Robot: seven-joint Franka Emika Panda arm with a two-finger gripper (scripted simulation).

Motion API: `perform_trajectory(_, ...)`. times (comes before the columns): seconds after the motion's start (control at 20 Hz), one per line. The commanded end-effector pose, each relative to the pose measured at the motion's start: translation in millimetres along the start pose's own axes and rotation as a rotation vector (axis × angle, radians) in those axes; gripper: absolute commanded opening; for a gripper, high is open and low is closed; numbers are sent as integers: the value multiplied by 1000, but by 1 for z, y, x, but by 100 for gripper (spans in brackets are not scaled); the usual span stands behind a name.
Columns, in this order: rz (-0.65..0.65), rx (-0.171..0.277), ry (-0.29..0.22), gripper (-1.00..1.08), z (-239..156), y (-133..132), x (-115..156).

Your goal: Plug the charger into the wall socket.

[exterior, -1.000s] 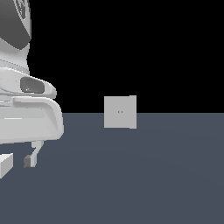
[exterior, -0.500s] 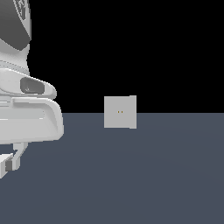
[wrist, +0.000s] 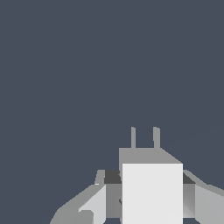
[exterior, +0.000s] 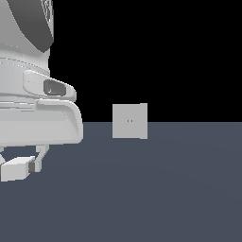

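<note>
The charger point(exterior: 15, 169) is a small off-white block low at the exterior view's left, just under the arm's big white body. My gripper point(exterior: 29, 165) is shut on it, one finger point(exterior: 41, 155) showing beside the block. In the wrist view the charger point(wrist: 152, 197) sits between both fingers point(wrist: 94, 203), and its two prongs point(wrist: 144, 138) stick out ahead over the dark floor. The wall socket point(exterior: 130, 121) stands upright farther back toward the exterior view's right, a pale square plate with two tiny holes at its centre. It does not show in the wrist view.
A flat dark grey-blue floor point(exterior: 165, 189) stretches between the charger and the socket, with a black background behind. The arm's bulky white body point(exterior: 33, 113) fills the exterior view's left.
The fingers shifted toward the exterior view's left onto the charger and closed on it. The block now sits slightly higher and more to the right than a second ago.
</note>
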State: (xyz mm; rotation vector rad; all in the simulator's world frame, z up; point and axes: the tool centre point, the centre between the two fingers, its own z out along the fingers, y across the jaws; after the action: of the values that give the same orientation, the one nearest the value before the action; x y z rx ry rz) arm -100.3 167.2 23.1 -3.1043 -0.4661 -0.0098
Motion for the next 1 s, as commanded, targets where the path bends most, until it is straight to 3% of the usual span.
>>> perform_trajectory(0.0,51,0,1,-100,-9,20,8)
perform_trajectory(0.55,387,-1,2,-100,-63,158,30)
perform_trajectory(0.75,455,-3,2,-100,-74,186,28)
perform_trajectory(0.95,478,-5,2,-100,-77,196,27)
